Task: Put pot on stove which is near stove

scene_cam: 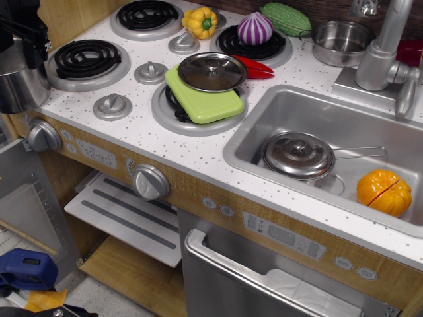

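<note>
At far left, gripper (20, 39) apparently holds pot (18, 79)

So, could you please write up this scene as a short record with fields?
pot: at the counter's left edge, partly out of frame
gripper: dark, just above the pot; grasp unclear
stove: both left burners bare; onion on far-right burner; green board with lid on near-right burner
sink: holds lidded saucepan and orange fruit
</note>
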Controlling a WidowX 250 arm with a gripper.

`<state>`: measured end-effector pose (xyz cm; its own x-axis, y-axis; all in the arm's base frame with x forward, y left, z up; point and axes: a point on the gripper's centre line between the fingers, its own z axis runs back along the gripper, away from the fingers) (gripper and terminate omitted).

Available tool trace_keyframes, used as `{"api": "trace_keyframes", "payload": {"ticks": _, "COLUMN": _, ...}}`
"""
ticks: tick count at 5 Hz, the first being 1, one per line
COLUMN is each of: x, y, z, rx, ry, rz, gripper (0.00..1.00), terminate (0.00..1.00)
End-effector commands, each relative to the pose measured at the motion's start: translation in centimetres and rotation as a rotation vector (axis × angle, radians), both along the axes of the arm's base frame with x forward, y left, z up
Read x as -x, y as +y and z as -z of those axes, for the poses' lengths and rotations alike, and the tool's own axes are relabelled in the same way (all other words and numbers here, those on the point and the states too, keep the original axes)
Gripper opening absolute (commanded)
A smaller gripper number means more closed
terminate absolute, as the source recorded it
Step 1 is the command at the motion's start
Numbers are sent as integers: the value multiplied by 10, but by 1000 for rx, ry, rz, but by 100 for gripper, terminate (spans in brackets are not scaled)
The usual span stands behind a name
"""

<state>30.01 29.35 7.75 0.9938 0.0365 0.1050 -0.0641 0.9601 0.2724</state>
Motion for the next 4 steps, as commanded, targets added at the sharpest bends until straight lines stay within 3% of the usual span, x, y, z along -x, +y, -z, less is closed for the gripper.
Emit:
{"api": "trace_keyframes", "payload": {"ticks": 1, "x": 0, "y": 0, "z": 0, "rx": 0, "ry": 0, "rz": 0, "gripper": 100, "terminate": 0}}
{"api": "trace_keyframes", "payload": {"ticks": 4, "x": 3, "y": -6, "z": 13, "rx": 3, "ry": -51, "rz": -41, "gripper": 100, "terminate": 0}}
